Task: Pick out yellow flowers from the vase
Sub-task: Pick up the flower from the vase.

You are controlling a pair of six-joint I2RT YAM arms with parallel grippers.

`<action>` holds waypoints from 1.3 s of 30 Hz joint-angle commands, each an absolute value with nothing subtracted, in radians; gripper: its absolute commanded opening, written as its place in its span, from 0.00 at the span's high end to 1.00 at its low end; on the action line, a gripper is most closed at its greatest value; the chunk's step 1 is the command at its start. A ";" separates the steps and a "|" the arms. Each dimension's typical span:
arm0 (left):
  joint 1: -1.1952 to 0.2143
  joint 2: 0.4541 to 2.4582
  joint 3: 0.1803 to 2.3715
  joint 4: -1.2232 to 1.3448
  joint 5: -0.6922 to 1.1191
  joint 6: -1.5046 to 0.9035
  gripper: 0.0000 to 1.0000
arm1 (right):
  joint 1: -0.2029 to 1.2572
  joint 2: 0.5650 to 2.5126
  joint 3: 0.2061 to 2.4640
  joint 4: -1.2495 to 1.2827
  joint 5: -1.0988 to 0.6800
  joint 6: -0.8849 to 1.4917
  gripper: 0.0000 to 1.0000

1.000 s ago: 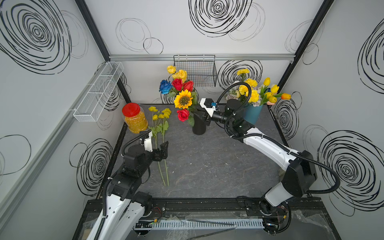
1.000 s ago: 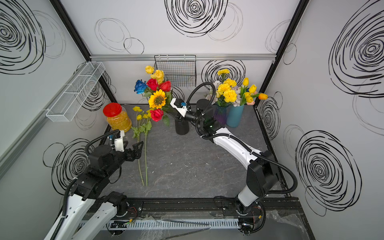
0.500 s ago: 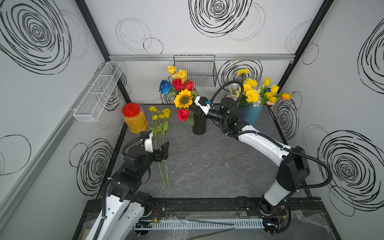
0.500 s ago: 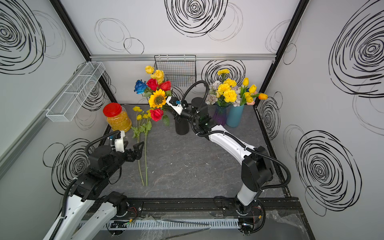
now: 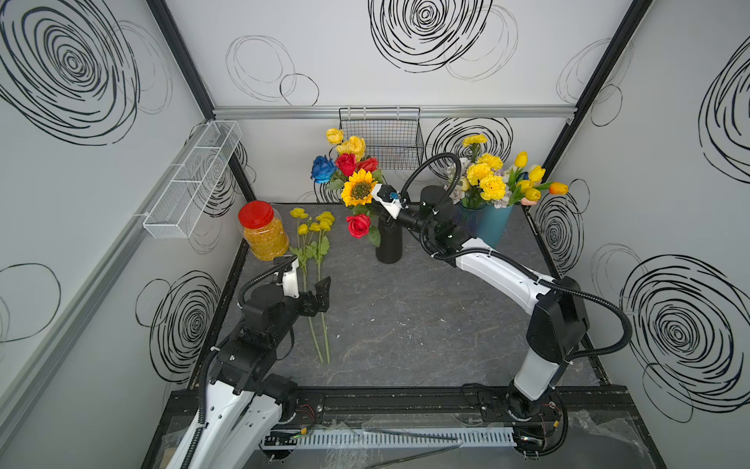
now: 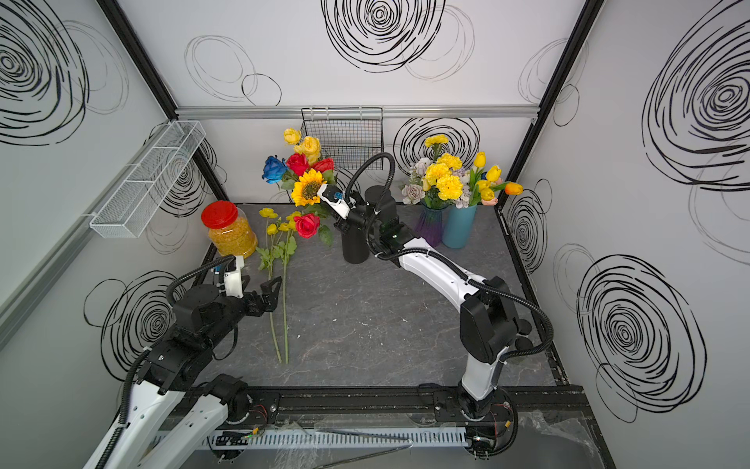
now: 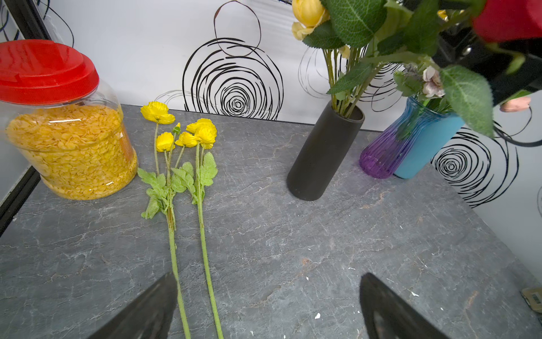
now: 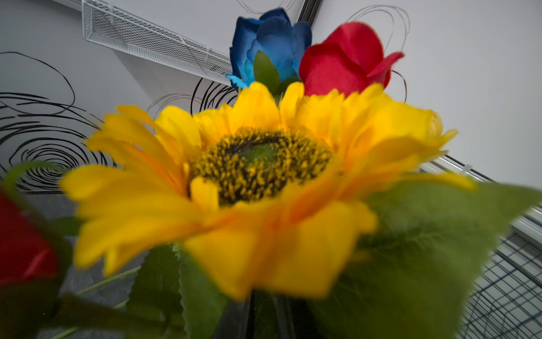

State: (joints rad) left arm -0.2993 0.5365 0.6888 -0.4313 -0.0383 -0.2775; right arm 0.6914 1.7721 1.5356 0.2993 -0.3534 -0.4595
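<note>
Now the left gripper is wide open and holds nothing. It hangs low over the tabletop near the left edge, above the lower stems of two poppy sprays. These yellow sprays lie flat, side by side, with the blooms toward the back left corner and the stem ends toward the front edge. If a finger touches a stem, I cannot tell. Just beside the blooms, at the left edge, stands a jar with a red lid, full of yellow flakes.

The black vase stands upright near the middle of the back edge. It holds the sunflower, yellow roses at the top, a blue rose and red roses. The right gripper reaches into this bunch just above the vase mouth, right beside the sunflower head. Its fingers are hidden behind the wrist camera and the leaves, so I cannot tell if it is clenched on a stem. In the right wrist view the sunflower fills the picture, blurred.

At the back right corner a purple vase and a blue vase stand close together. They carry yellow carnations and tulips among pale blooms.
</note>
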 commanded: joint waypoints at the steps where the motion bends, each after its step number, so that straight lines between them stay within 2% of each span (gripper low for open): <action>1: -0.305 0.534 0.685 -0.405 -0.051 -0.278 0.01 | 0.706 1.790 1.578 0.313 -0.297 -0.498 0.82; 7: -0.306 0.533 0.685 -0.405 -0.053 -0.278 0.00 | 0.707 1.793 1.585 0.331 -0.241 -0.490 0.94; 16: -0.306 0.537 0.683 -0.403 -0.048 -0.281 0.01 | 0.691 1.762 1.546 0.380 -0.208 -0.441 1.00; 39: -0.302 0.546 0.680 -0.393 -0.044 -0.281 0.01 | 0.607 1.651 1.502 0.475 -0.180 -0.209 1.00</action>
State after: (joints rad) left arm -0.3004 0.5400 0.6880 -0.4309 -0.0433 -0.2779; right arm 0.6094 1.6810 1.4754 0.4393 -0.1989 -0.2481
